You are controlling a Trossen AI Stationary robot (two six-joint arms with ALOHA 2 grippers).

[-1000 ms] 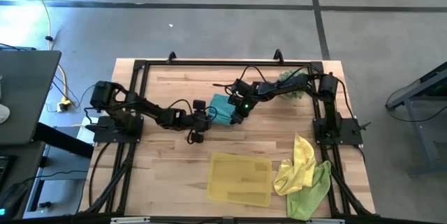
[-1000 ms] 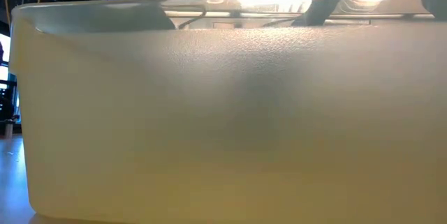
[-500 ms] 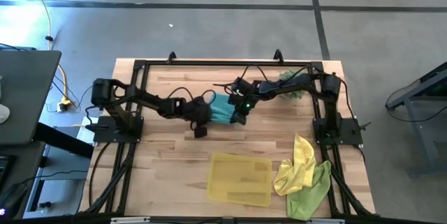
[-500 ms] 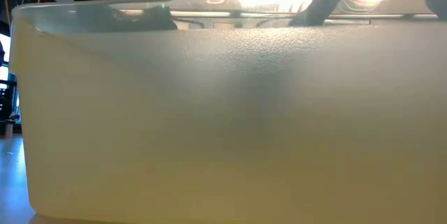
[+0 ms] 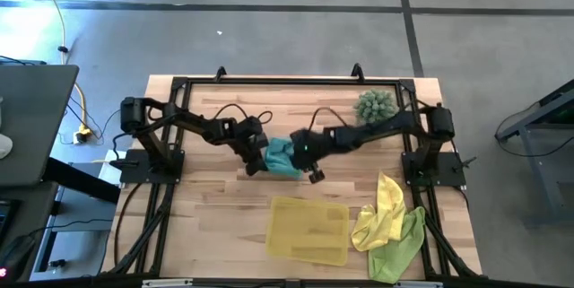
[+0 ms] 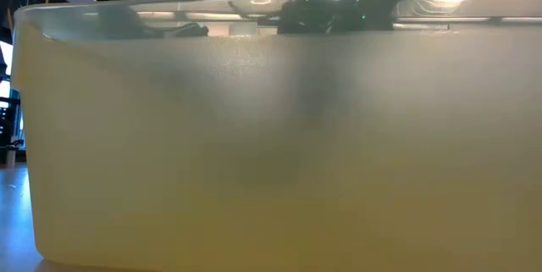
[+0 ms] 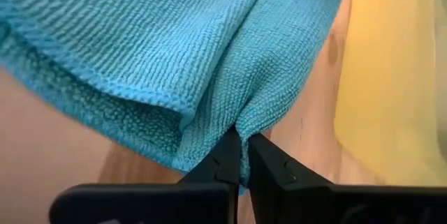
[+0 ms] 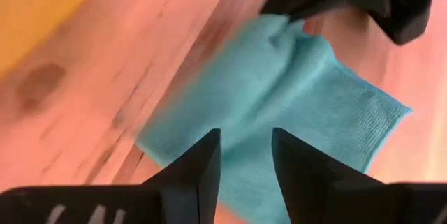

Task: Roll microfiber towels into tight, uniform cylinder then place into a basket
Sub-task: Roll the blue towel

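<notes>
The teal towel [image 5: 281, 155] lies bunched on the wooden table [image 5: 206, 198] at mid-table, just beyond the yellow basket [image 5: 309, 231]. My left gripper [image 7: 243, 147] is at the towel's left side [image 5: 262, 160], shut on it. My right gripper [image 8: 244, 161] hovers open over the towel's right part [image 5: 301, 157], its fingers above the cloth. A yellow towel [image 5: 384, 205] and a lime green towel [image 5: 400, 247] lie heaped together to the right of the basket. In the low view the basket's wall [image 6: 271, 153] hides the towel. My left gripper pinches a gathered fold at the teal towel's edge [image 7: 241, 128] between its two fingertips. The fingers slant downward from the table's left side. From the pinch the cloth fans out in creases, and the rest of it lies on the table.
A spiky green plant [image 5: 375, 106] stands at the far right, beside my right arm. Black frame rails [image 5: 269, 82] run around the table. The basket's left side has bare wood next to it.
My right gripper has swung off the plant's side toward the near edge and risen, rolling about its own line. My left gripper has closed in on the towel's left side, turning as it went. The teal towel has shifted toward the near edge, closer to the basket.
</notes>
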